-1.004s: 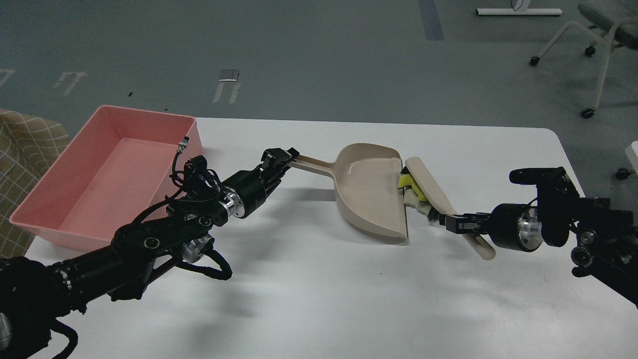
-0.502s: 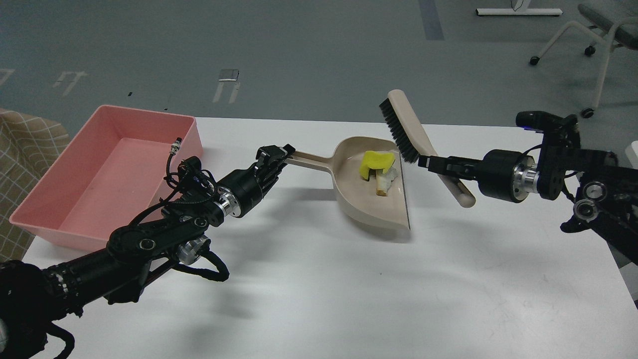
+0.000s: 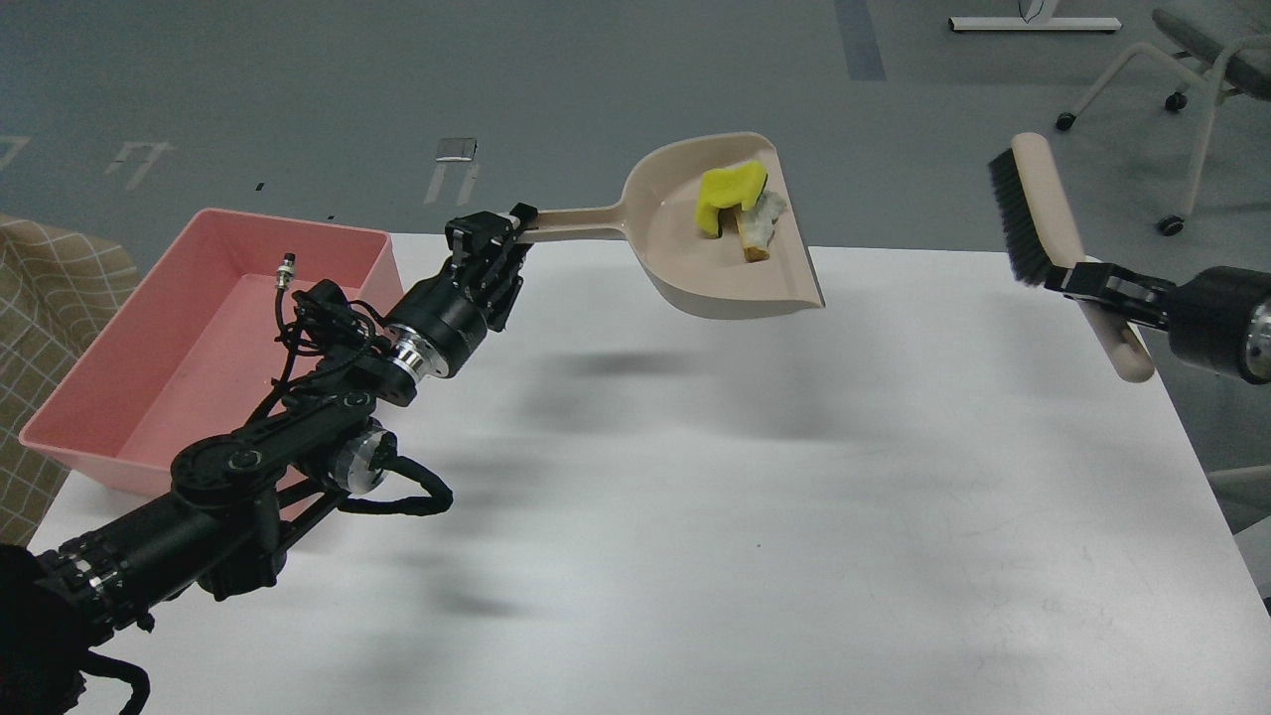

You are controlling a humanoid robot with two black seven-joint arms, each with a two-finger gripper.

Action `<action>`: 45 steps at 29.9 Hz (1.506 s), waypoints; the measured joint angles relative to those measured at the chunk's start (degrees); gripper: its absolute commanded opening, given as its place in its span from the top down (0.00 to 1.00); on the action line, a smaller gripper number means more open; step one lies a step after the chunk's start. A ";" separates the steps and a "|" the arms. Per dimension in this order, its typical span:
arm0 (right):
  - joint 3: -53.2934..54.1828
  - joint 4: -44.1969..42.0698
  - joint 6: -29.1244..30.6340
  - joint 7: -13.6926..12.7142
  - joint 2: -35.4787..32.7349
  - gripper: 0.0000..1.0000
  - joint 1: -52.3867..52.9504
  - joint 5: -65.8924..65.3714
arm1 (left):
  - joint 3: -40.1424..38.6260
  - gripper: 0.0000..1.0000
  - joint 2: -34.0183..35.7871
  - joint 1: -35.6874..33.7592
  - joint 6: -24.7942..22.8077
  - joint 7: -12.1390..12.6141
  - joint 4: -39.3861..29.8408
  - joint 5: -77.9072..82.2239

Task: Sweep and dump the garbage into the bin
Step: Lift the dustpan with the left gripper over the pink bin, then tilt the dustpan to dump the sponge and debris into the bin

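My left gripper [image 3: 499, 235] is shut on the handle of the beige dustpan [image 3: 695, 268] and holds it raised well above the white table [image 3: 695, 516], at the far middle. In the pan lie the bright yellow scrap [image 3: 728, 193] and the whitish scrap with a brown edge [image 3: 758, 226]. The pink bin [image 3: 213, 343] stands at the table's far left, to the left of the dustpan and lower. My right gripper [image 3: 1090, 285] is shut on the beige brush [image 3: 1043, 214], held up at the right with its black bristles facing left.
A chair with castors [image 3: 1192, 79] stands on the grey floor at the back right. A checked fabric thing [image 3: 50, 298] lies left of the bin. The table's right edge runs close under my right arm.
My left gripper has lifted the dustpan with both scraps off the table, up and slightly left. My right gripper has carried the brush up and away to the right.
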 measured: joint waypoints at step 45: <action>2.40 -1.68 -0.66 3.92 2.11 1.00 -2.89 4.87 | -33.96 1.00 52.67 40.81 -26.28 -0.22 4.14 7.40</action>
